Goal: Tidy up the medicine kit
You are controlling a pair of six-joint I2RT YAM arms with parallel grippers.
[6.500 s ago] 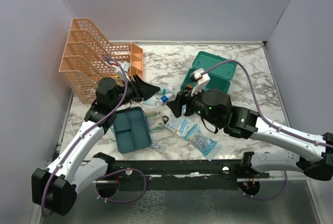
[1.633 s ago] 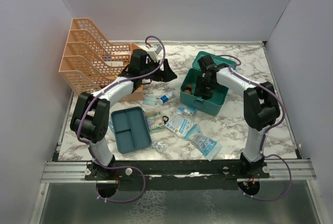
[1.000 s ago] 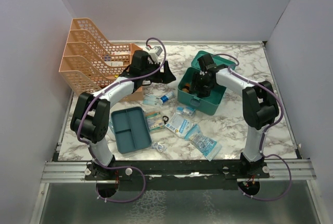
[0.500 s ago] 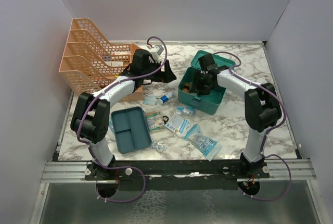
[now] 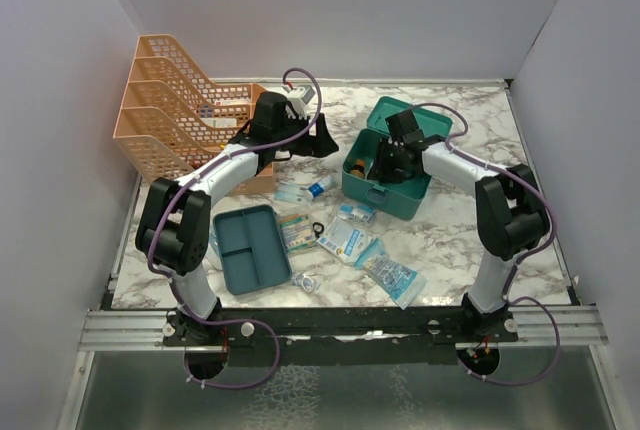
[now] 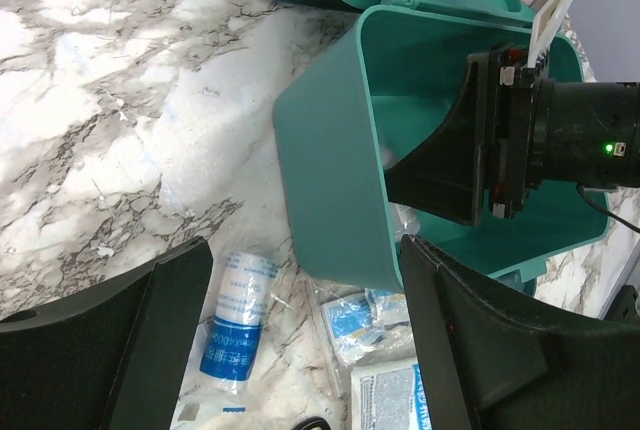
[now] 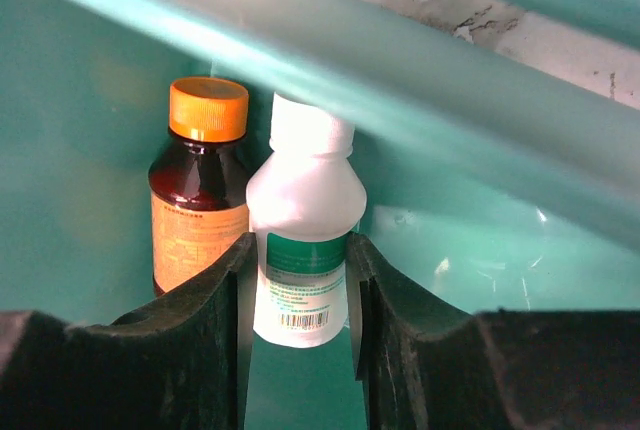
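Note:
The medicine kit (image 5: 385,200) is a teal box standing open at the back right, its lid (image 5: 420,115) leaning behind it. Inside, a white bottle (image 7: 300,200) with a green label stands next to a brown bottle with an orange cap (image 7: 200,190). My right gripper (image 7: 300,290) reaches down into the kit (image 7: 500,270) and is shut on the white bottle, one finger against each side. My left gripper (image 5: 322,140) hovers open just left of the kit's wall (image 6: 330,180) with nothing between its fingers (image 6: 170,300).
A blue-and-white roll (image 6: 232,325) and clear packets (image 5: 348,240) lie on the marble in front of the kit. A flat teal divided tray (image 5: 250,248) sits at the front left. An orange mesh rack (image 5: 170,115) stands at the back left.
My right gripper's fingers have drawn in round the white bottle inside the kit. The left arm has moved down and sideways, its gripper opening wider.

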